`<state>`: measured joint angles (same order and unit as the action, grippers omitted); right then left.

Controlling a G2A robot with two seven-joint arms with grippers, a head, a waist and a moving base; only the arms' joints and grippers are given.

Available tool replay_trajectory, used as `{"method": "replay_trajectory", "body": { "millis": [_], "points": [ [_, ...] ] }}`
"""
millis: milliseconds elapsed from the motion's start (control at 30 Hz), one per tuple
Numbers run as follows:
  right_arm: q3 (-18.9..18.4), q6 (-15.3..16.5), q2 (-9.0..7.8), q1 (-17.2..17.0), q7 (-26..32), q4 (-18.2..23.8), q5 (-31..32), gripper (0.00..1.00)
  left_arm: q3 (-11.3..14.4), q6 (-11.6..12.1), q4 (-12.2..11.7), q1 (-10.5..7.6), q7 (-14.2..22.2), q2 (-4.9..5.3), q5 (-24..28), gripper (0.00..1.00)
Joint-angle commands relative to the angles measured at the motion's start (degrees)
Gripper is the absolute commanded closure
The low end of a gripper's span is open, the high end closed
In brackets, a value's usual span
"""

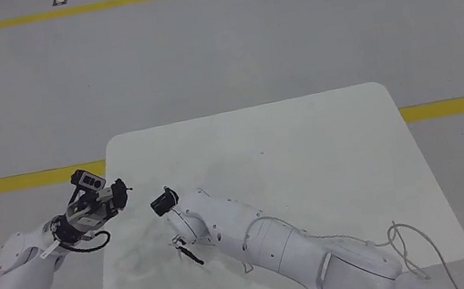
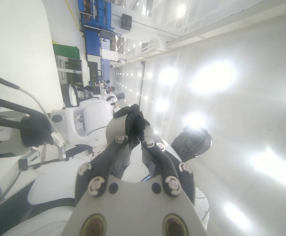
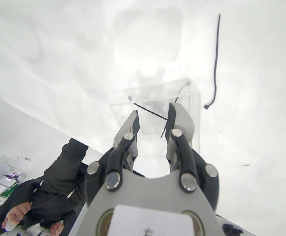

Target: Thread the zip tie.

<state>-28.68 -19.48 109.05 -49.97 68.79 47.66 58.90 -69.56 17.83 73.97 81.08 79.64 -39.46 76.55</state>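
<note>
Right gripper [image 3: 153,109], nearest the lens: claw apart, its two ribbed fingers straddling the near wall of a clear box [image 3: 195,120] that stands on the white table [image 3: 67,55]. Three zip ties are counted, all black, thin and flat, each ending in a small square head. The first zip tie [image 3: 147,109] lies at the clear box; whether on it or inside it cannot be told. Its long axis runs obliquely across the box, head toward one far corner, strap end meeting the pad of one finger [image 3: 171,116]; actual contact cannot be confirmed. The second zip tie [image 3: 187,85] has its head at the box's other far corner, and its strap slants back toward the same finger, crossing the line of the first. The third zip tie [image 3: 215,64] lies flat on the table just beside the box and apart from it, nearly straight with a slight hook at the head; the head end lies nearest the box and the tip points away from it. Left gripper [image 2: 134,116], well apart from the clear box and off the table's edge in the top view [image 1: 118,190]: claw together, black pads pressed; whether anything lies between them cannot be told.
</note>
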Motion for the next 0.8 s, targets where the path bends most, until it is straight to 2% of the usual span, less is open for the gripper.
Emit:
{"method": "replay_trajectory", "body": {
  "millis": [0,367,533,767],
  "points": [
    [-0.8,0.0,0.45,0.0,0.3,-0.8,1.2,0.73,0.0,0.0,0.0,0.0,0.0,0.0,0.0,1.0],
    [-2.2,0.0,0.89,-0.1,1.0,-2.2,4.2,0.78,0.0,0.0,0.0,0.0,0.0,0.0,0.0,1.0],
    [-2.2,0.0,0.92,-0.1,1.1,-2.5,4.3,0.84,0.0,0.0,0.0,0.0,0.0,0.0,0.0,1.0],
    [-1.8,0.0,1.1,0.3,1.0,-3.4,4.1,0.84,0.0,0.0,0.0,0.0,0.0,0.0,0.0,1.0]
  ]
}}
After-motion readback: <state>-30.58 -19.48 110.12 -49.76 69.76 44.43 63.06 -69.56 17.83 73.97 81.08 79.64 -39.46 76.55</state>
